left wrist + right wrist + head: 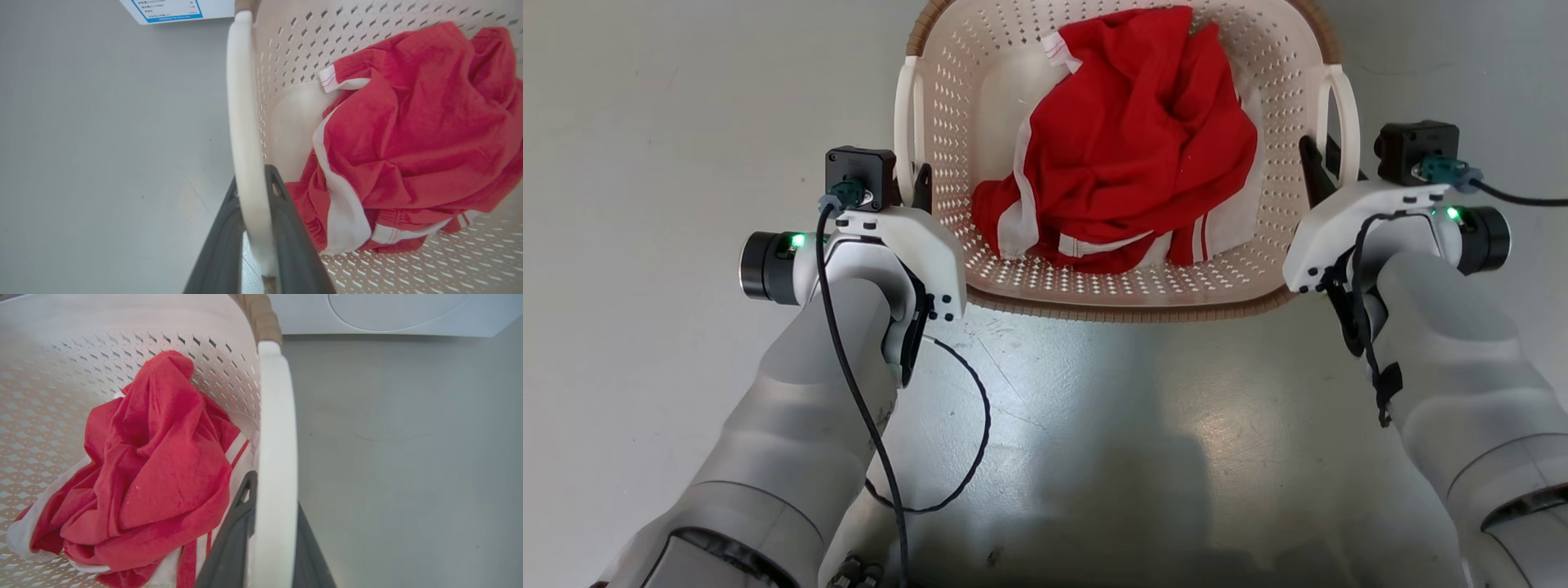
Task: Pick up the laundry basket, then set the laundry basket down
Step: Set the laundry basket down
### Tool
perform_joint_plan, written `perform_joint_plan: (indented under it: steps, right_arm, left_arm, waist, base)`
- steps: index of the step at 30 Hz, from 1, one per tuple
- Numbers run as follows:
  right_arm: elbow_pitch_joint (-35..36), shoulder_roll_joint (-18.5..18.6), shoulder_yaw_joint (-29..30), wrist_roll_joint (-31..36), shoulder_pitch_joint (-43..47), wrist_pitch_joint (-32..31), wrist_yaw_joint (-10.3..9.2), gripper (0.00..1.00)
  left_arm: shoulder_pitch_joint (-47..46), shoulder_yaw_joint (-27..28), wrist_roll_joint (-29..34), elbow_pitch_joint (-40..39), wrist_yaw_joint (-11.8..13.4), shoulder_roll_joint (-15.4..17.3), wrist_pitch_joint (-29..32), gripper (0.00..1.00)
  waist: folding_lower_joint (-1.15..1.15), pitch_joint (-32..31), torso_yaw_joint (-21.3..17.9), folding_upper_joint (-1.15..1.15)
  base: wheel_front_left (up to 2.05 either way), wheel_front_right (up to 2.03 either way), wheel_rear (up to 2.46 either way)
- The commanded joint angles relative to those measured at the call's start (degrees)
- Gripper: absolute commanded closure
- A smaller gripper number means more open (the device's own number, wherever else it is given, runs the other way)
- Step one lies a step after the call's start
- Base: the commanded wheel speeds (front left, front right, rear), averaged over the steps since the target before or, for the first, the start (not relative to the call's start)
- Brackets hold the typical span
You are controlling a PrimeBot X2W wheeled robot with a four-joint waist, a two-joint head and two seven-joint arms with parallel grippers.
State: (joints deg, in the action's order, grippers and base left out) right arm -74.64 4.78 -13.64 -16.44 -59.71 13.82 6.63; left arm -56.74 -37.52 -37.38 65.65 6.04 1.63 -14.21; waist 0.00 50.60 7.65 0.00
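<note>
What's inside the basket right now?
A crumpled red garment with white trim lies in the basket. Anything beneath it is covered by the cloth.

1. Bright, even light; glare patches shine on the floor, my shadow dark just below them.
2. Wrist views: my left fingers and right fingers blur near the lens; the red garment is sharp.
</note>
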Motion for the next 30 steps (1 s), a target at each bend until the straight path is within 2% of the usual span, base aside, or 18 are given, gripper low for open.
perform_joint_plan:
  steps: [1,4,5,6,8,13,17,19,20,22,23,24,25,26,27,28,30]
  right_arm:
    - [0.68,-1.9,-1.29,1.35,1.16,0.92,0.86,1.0]
    - [0.68,-1.9,-1.07,1.88,1.02,1.0,0.86,1.0]
    - [0.68,-1.9,-0.96,2.06,0.98,1.02,0.86,0.85]
    - [0.68,-1.9,-0.89,2.19,0.98,1.04,0.86,0.82]
    - [0.68,-1.9,-0.87,2.31,1.04,1.06,0.86,0.82]
    - [0.68,-1.9,-0.99,2.38,1.27,1.1,0.86,0.93]
    - [0.68,-1.9,-0.95,2.58,1.0,1.12,0.86,0.86]
    - [0.68,-1.9,-0.88,2.7,0.83,1.13,0.86,0.77]
    - [0.68,-1.9,-0.85,2.75,0.78,1.14,0.86,0.67]
    - [0.68,-1.9,-0.87,2.88,0.72,1.15,0.86,0.54]
    - [0.68,-1.9,-0.87,2.93,0.71,1.15,0.86,0.44]
    - [0.68,-1.9,-0.85,2.99,0.71,1.16,0.86,0.23]
    - [0.68,-1.9,-0.81,3.06,0.72,1.16,0.86,0.15]
    - [0.68,-1.9,-0.76,3.15,0.7,1.16,0.86,0.09]
    - [0.68,-1.9,-0.76,3.15,0.7,1.16,0.86,0.09]
    - [0.68,-1.9,-0.59,3.33,0.6,1.17,0.86,0.0]
    - [0.68,-1.91,-0.51,3.43,0.56,1.17,0.86,0.0]
  left_arm:
    - [-0.74,1.1,1.15,-0.72,0.09,1.62,-0.78,1.0]
    - [-0.82,1.67,1.72,-0.41,-0.03,1.51,-0.78,1.0]
    - [-0.83,1.84,1.87,-0.29,-0.1,1.48,-0.78,1.0]
    - [-0.83,1.99,2.02,-0.18,-0.16,1.45,-0.79,1.0]
    - [-0.79,2.25,2.32,0.14,-0.34,1.4,-0.79,1.0]
    - [-0.83,2.8,2.9,0.77,-0.6,1.32,-0.79,1.0]
    - [-1.03,3.17,3.33,0.88,-0.7,1.28,-0.79,1.0]
    - [-1.06,3.31,3.47,0.78,-0.77,1.27,-0.79,1.0]
    - [-1.02,3.36,3.5,0.69,-0.82,1.27,-0.79,1.0]
    - [-0.88,3.42,3.54,0.54,-0.84,1.26,-0.79,1.0]
    - [-0.84,3.44,3.57,0.5,-0.83,1.26,-0.79,0.85]
    - [-0.79,3.49,3.58,0.46,-0.82,1.26,-0.79,0.78]
    - [-0.75,3.52,3.58,0.44,-0.82,1.26,-0.79,0.77]
    - [-0.71,3.57,3.55,0.4,-0.8,1.26,-0.79,0.75]
    - [-0.71,3.57,3.55,0.4,-0.8,1.26,-0.79,0.75]
    - [-0.6,3.6,3.45,0.33,-0.76,1.26,-0.79,0.57]
    - [-0.57,3.6,3.38,0.32,-0.73,1.26,-0.79,0.56]
  waist:
    - [0.0,0.04,-0.07,0.0]
    - [0.0,0.11,-0.16,0.0]
    - [0.0,0.11,-0.17,0.0]
    - [0.0,0.1,-0.19,0.0]
    - [0.0,0.08,-0.26,0.0]
    - [0.0,0.17,-0.43,0.0]
    - [0.0,0.54,-0.53,0.0]
    - [0.0,0.67,-0.57,0.0]
    - [0.0,0.68,-0.59,0.0]
    - [0.0,0.67,-0.65,0.0]
    - [0.0,0.67,-0.68,0.0]
    - [0.0,0.66,-0.71,0.0]
    - [0.0,0.65,-0.73,0.0]
    - [0.0,0.67,-0.75,0.0]
    - [0.0,0.67,-0.75,0.0]
    - [0.0,0.69,-0.78,0.0]
    - [0.0,0.71,-0.79,0.0]
  base:
    - [0.0,0.0,0.0]
    - [0.0,0.0,0.0]
    - [0.0,0.0,0.0]
    - [0.0,0.0,0.0]
    - [0.0,0.0,0.0]
    - [0.0,0.0,0.0]
    - [0.0,0.0,0.0]
    - [0.0,0.0,0.0]
    - [0.0,0.0,0.0]
    - [0.0,0.0,0.0]
    - [0.0,0.0,0.0]
    - [0.0,0.0,0.0]
    - [0.0,0.0,0.0]
    - [0.0,0.0,0.0]
    - [0.0,0.0,0.0]
    - [0.0,0.0,0.0]
    - [0.0,0.0,0.0]
